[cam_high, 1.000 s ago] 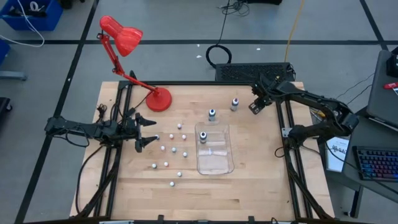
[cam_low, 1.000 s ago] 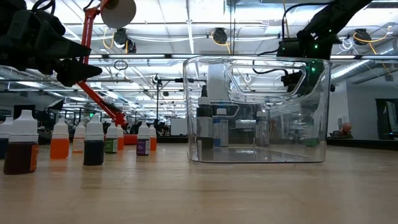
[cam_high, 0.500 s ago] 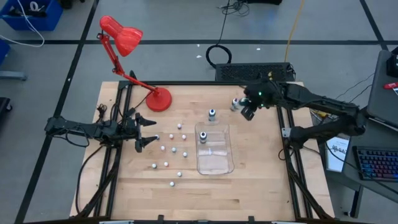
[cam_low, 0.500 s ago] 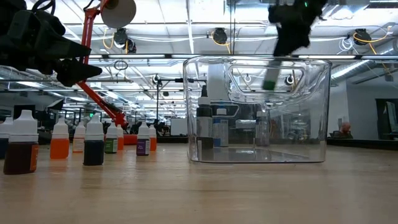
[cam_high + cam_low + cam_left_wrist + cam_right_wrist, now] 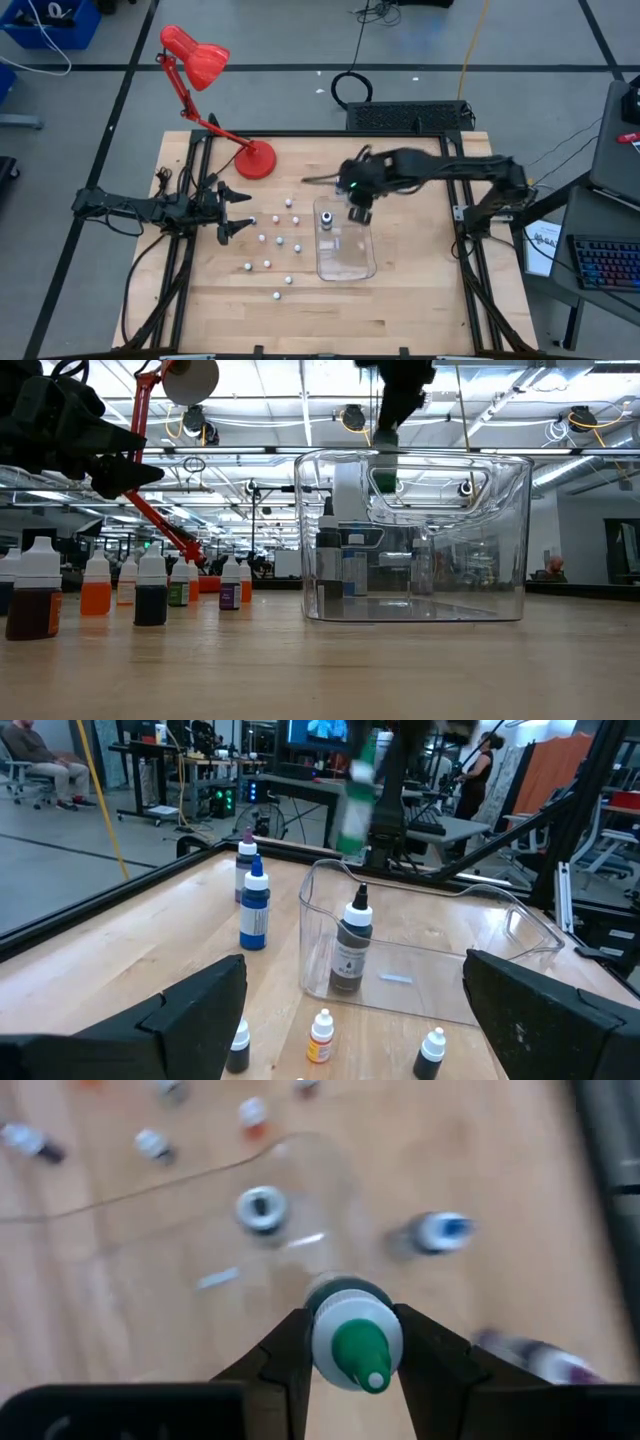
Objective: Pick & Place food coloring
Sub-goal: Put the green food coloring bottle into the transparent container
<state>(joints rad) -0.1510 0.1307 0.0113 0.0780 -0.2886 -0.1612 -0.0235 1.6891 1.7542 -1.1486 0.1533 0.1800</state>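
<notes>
Above the clear plastic tray (image 5: 345,255), right fingers (image 5: 285,1355) pinch a green-capped round bottle (image 5: 352,1342); left fingers (image 5: 200,1010) gape wide.

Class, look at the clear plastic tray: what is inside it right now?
One dark upright bottle stands inside the clear tray, plus a small pale scrap on its floor. The right gripper holds a green-tipped bottle above it. Bottles standing behind the tray also show through its walls.

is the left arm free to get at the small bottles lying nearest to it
Probably yes: the left gripper is open and empty beside the small bottles, with nothing between; the right gripper carries a green-topped bottle above the tray.
</notes>
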